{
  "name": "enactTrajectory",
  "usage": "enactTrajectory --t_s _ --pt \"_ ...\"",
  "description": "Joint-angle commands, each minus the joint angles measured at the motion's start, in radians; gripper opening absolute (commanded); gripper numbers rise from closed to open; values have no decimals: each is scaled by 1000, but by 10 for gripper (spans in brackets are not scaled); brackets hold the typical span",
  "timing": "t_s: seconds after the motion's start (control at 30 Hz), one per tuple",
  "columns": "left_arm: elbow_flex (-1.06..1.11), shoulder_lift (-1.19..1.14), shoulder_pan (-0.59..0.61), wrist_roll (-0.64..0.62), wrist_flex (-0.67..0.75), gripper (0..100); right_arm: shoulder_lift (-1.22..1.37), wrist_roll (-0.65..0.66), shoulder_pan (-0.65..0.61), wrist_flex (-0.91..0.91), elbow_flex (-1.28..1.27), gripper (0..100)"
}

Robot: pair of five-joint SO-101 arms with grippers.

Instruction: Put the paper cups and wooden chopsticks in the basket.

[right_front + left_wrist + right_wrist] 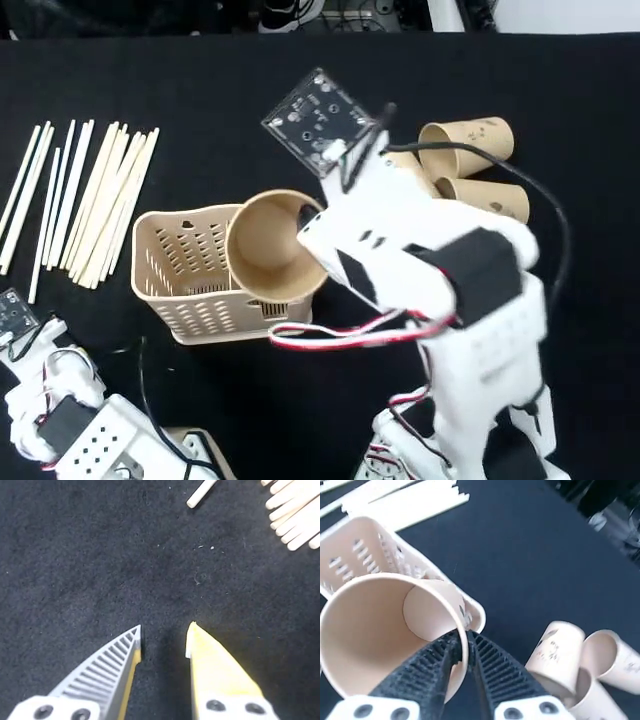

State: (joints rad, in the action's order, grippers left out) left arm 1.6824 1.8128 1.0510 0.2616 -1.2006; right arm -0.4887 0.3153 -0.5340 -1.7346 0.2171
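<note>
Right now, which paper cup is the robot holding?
The cup at the edge of the basket: the right gripper pinches its rim. The other cups lie on their sides together on the table, with no gripper on them.

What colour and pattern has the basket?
The basket is beige, walls pierced with small slots; clearest in the high view.
</note>
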Motion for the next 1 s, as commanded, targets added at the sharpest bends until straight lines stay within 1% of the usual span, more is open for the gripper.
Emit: enactTrajectory --t_s 0.0,0.07,0.13,0.27,0.33,0.47,0.5,0.57,0.63,0.73,0.87,0.97 --pt "18 8 -12 6 6 152 22 -3 -8 -28 -79 15" --pt "18 8 -12 6 6 152 39 -2 12 -25 -104 17" --pt "18 8 -12 8 6 152 58 -3 31 -23 -99 54" --pt "18 8 -12 8 5 152 71 -25 51 5 -76 241" --pt "18 8 -12 8 5 152 67 11 51 25 -61 296" --pt "18 8 -12 8 5 152 67 40 57 31 7 303" --pt "18 8 -12 8 5 152 65 68 66 21 15 303" --pt "18 8 -10 8 5 152 65 143 112 -20 36 303" --pt "18 8 -10 8 5 152 65 259 170 -28 19 303" --pt "18 8 -10 8 5 152 70 489 342 -5 -68 303" --pt "18 8 -10 8 5 152 65 756 542 149 -312 303" --pt "18 8 -10 8 5 152 65 891 632 341 -544 303"
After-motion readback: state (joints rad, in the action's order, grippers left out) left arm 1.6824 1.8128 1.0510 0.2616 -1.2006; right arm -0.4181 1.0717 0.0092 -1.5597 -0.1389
